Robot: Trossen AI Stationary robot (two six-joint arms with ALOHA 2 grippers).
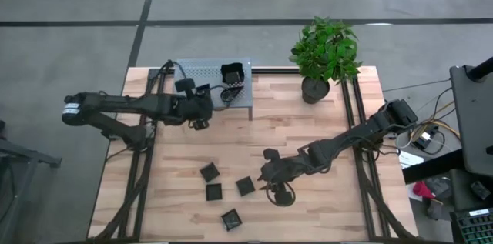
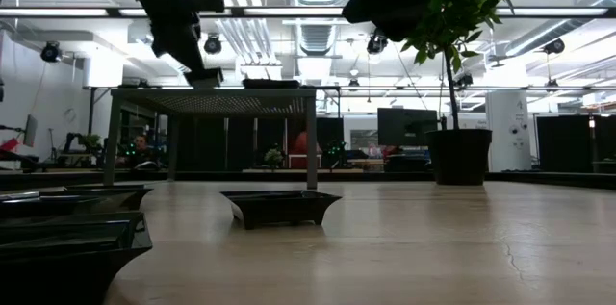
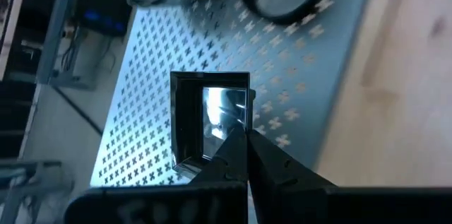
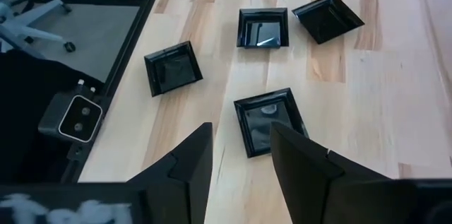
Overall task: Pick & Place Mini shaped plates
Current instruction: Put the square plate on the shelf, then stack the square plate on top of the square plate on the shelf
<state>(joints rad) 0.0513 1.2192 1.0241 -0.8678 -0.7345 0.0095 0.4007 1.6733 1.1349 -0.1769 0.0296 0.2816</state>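
While four small square black dishes (image 4: 267, 120) lie on the pale wooden tabletop (image 1: 308, 128), the right gripper (image 4: 240, 157) is held spread and empty above them; a fifth (image 3: 212, 118) is pinched on the perforated grey metal shelf (image 3: 141, 61) by the closed left gripper (image 3: 247, 157).

I see overhead looking straight down; low camera level at table (image 2: 404, 247) height; wrist cameras close; overhead and right wrist share four square plates (image 4: 267, 119).

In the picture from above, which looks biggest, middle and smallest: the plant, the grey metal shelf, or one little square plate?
1. Grey metal shelf, though an arm partly covers it.
2. Plant, close behind; the two look nearly alike.
3. Little square plate, clearly smallest.
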